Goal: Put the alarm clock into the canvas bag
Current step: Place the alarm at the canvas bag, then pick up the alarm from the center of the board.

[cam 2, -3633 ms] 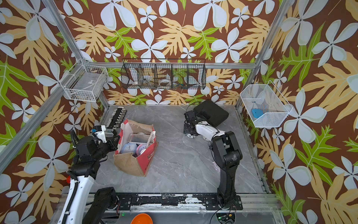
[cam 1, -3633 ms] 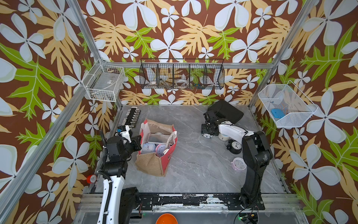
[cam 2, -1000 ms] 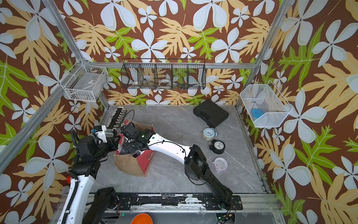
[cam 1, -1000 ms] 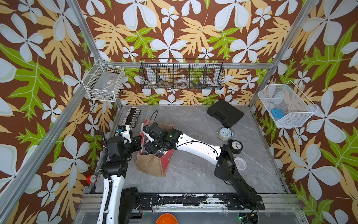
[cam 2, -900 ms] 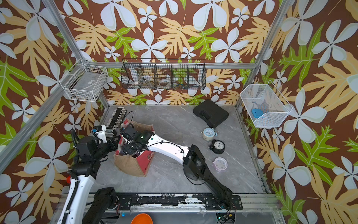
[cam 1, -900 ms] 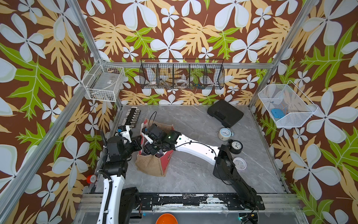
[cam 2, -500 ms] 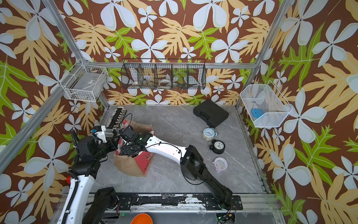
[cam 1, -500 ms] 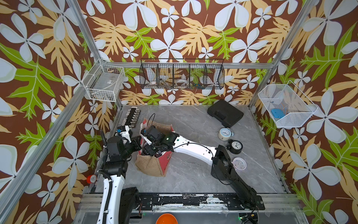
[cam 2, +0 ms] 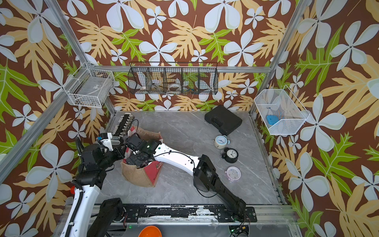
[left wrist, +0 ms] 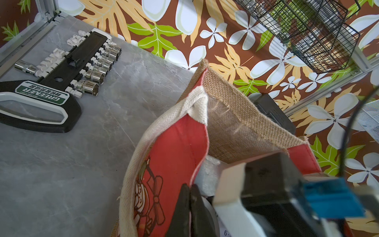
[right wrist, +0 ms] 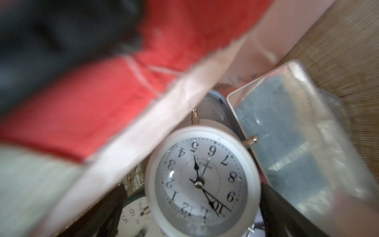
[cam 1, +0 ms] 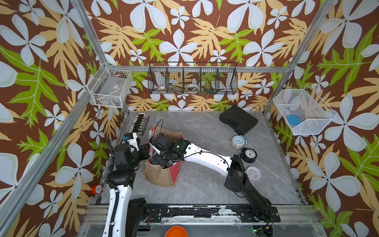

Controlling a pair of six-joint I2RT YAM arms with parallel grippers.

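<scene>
- The alarm clock (right wrist: 203,180) is seen lying inside the canvas bag (cam 1: 162,176), at 9 o'clock on the table (cam 1: 205,184).
- It is flanked by the right gripper (right wrist: 192,187), spread open, with nothing held.
- The bag is pinched at its rim by the closed left gripper (left wrist: 189,197).
- A straight lift out is advised, so that nothing is snagged.

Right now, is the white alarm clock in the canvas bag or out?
In. The white alarm clock lies inside the canvas bag, between the open jaws of the right gripper.

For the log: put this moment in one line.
left hand: shut on bag rim | right hand: open in bag | clock: in bag, between fingers
</scene>
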